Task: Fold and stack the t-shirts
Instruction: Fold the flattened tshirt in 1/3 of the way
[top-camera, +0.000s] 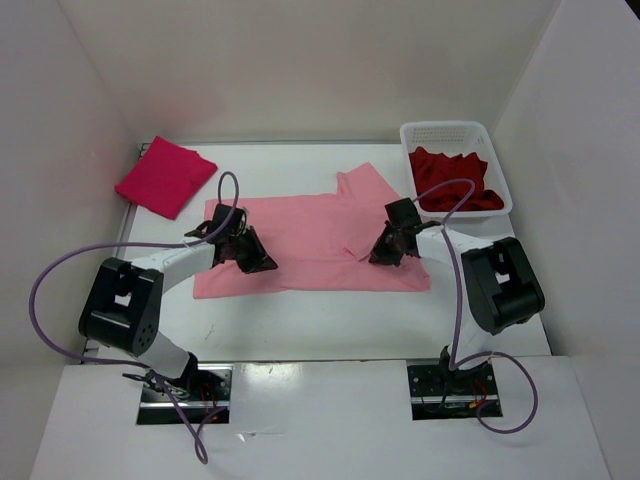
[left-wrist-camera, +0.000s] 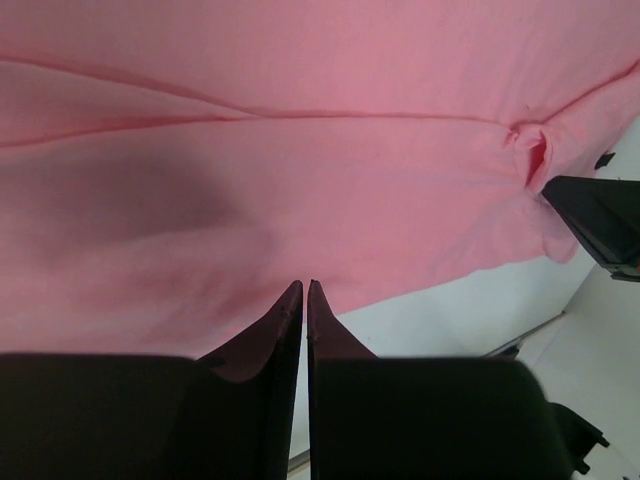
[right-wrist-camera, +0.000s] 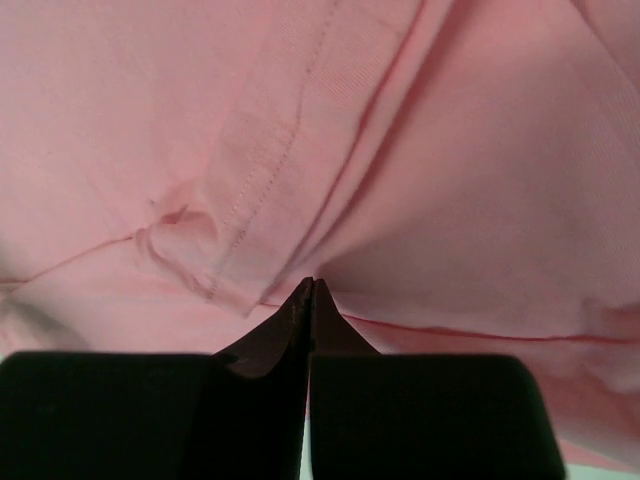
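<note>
White table (top-camera: 320, 320), boxed in by plain white walls (top-camera: 300, 70) on three sides. Pale pink shirt (top-camera: 310, 245) lies spread flat in the middle of the table, one sleeve sticking out on its far side, a few creases and a folded-over flap near its right end.

Crimson-pink shirt (top-camera: 165, 177) is folded into a flat square, far-left of the pale pink shirt and apart from it, by the left wall. White lattice basket (top-camera: 445, 127) is far-right of the pale pink shirt, close to its right end. The dark red shirt (top-camera: 450, 178) is bunched up inside the basket.

Left gripper (top-camera: 255, 258) sits low over the pale pink shirt's left part, near its near hem. Its jaws are pressed together, tips at the hem in the wrist view; can't tell if cloth is caught between them. Right gripper (top-camera: 385, 250) sits over the shirt's right part, jaws also closed tight, tips at a stitched fold; a pinch can't be confirmed.

Purple cables (top-camera: 45, 290) loop off both arms, beside the shirt's ends.
</note>
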